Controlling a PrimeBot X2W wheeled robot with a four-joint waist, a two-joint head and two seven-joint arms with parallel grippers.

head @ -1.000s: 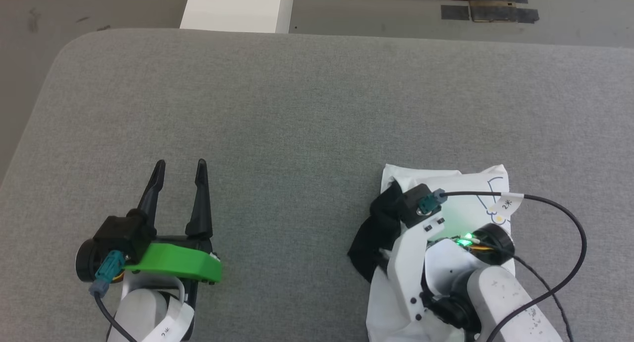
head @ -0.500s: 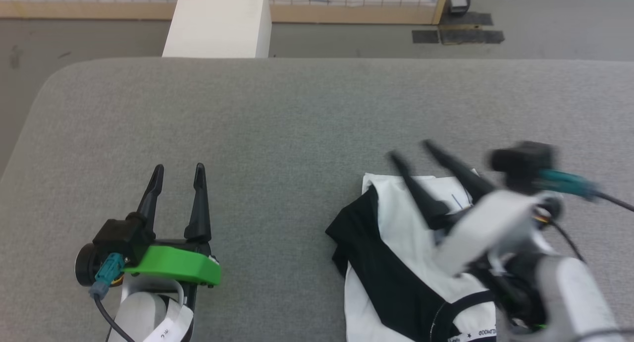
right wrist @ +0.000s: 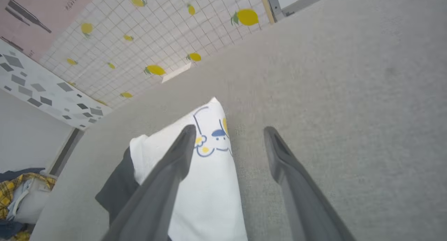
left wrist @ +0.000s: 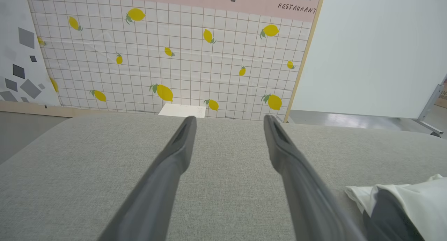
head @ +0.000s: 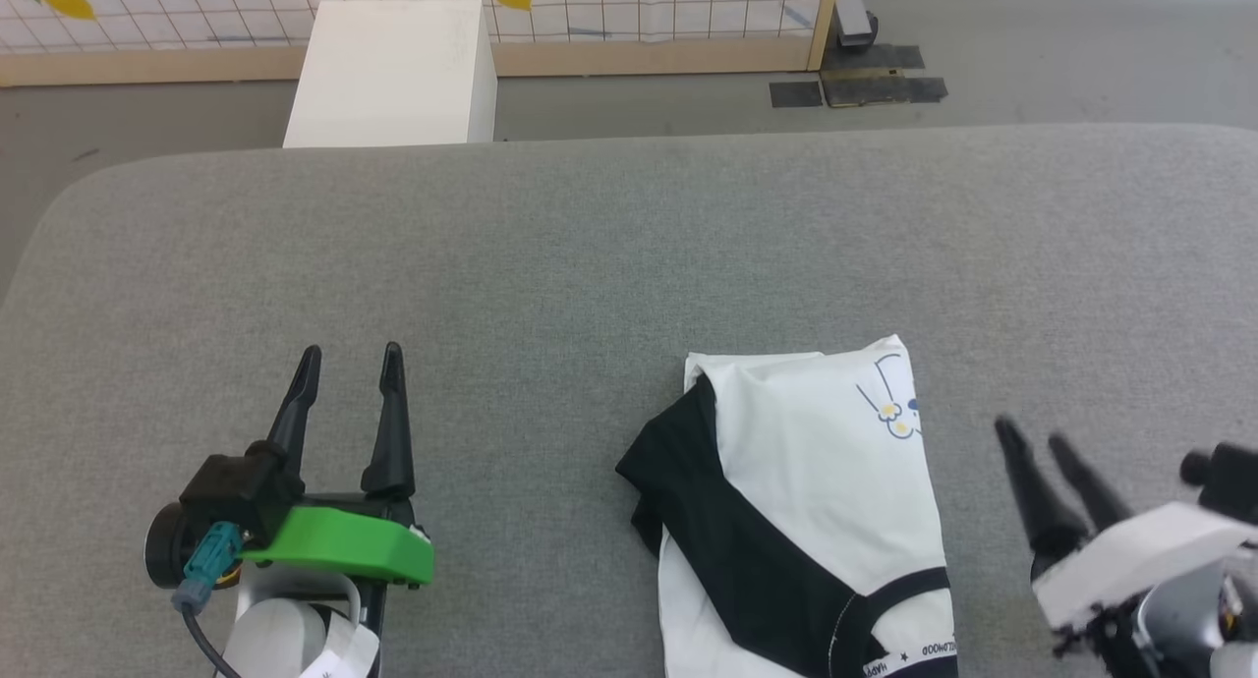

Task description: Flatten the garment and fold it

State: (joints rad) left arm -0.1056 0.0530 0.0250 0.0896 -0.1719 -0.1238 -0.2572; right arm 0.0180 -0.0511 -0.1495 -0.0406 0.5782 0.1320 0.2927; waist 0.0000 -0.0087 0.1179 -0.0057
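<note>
**A:** Where is the soft long-sleeved raglan shirt with a white body and black sleeves (head: pixel 835 481)?

**B:** It lies on the grey cloth-covered table (head: pixel 590 246), at the near edge and right of the middle. It is folded into a narrow oblong, and its near end runs off the bottom of the head view. White cloth is uppermost. A black sleeve (head: pixel 727 531) crosses it slantwise from the fold's far-left corner toward the near end, bulging a little past the left side.

**A:** And the print?

**B:** There is a small yellow-and-blue drawing (head: pixel 896 415) by the fold's far-right corner. A black neckband with white lettering (head: pixel 904 649) shows at the near end.

**A:** The right gripper?

**B:** The right gripper (head: pixel 1029 432) is blurred in the head view. It sits just beside the shirt's right side, apart from it, with its fingers pointing toward the far edge and tilted slightly left. Its jaws are spread, with grey table cloth showing between them. In its wrist view the left finger crosses in front of the white cloth, and I cannot tell whether it touches.

**A:** The left one?

**B:** The left gripper (head: pixel 352 348) has a bright green plastic part (head: pixel 344 545) at its wrist. It is toward the near-left corner, well apart from the shirt. Its jaws are also spread, with bare table between them.

**A:** What is beyond the table?

**B:** A white rectangular box (head: pixel 393 69) stands on the grey floor (head: pixel 1081 59) just past the far edge, toward the left. Behind it is a white gridded wall panel printed with yellow lemons (left wrist: pixel 174 59).
</note>
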